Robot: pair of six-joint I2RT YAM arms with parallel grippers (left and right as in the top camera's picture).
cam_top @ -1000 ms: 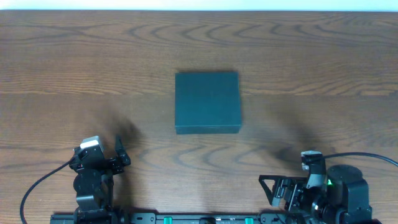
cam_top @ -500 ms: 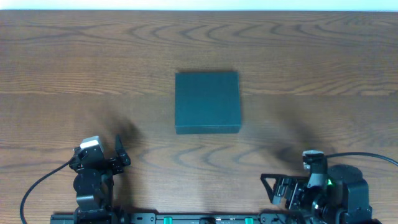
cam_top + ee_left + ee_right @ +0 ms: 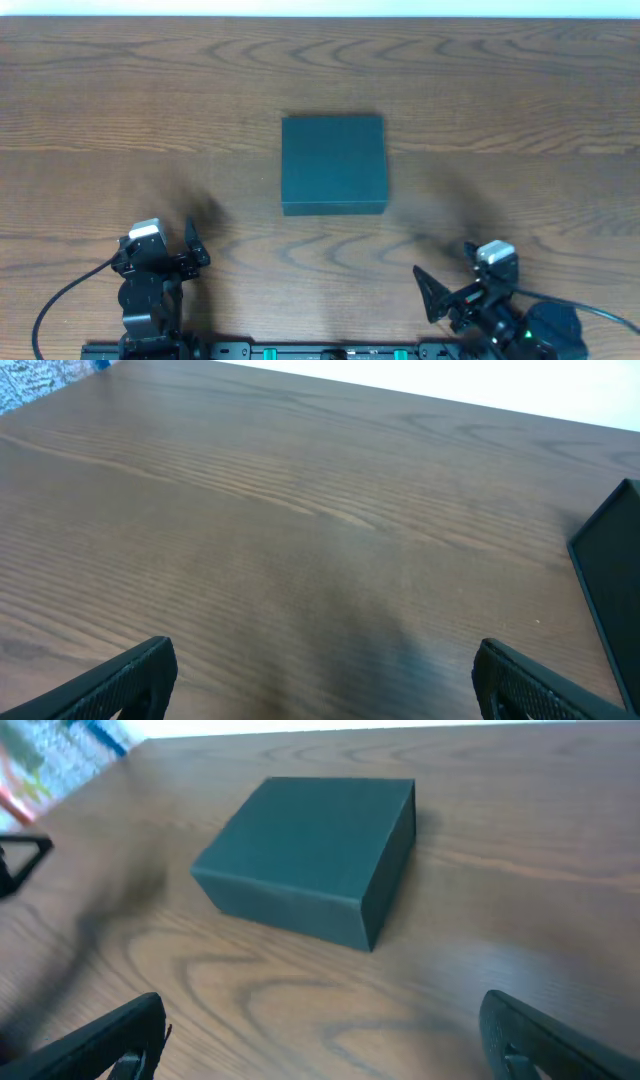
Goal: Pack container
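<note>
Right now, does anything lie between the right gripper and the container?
No. Only bare wooden table separates the open right gripper from the closed container, as the right wrist view shows.

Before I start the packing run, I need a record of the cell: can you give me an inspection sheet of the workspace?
Surface: wooden table, brown grain, no spills or marks seen.
Job's things: dark teal container mid-table, lid shut, lying flat on the wood; nothing to pack seen.
Clutter: nothing seen.
Grippers: left gripper and right gripper both open and empty, near the front edge, apart from the container.
Cables: a black cable loops at the front left; another runs off at the front right; neither touches the container.
Surroundings: white strip beyond the far edge; blurred coloured shapes at the upper left of the right wrist view, too blurred to name.
</note>
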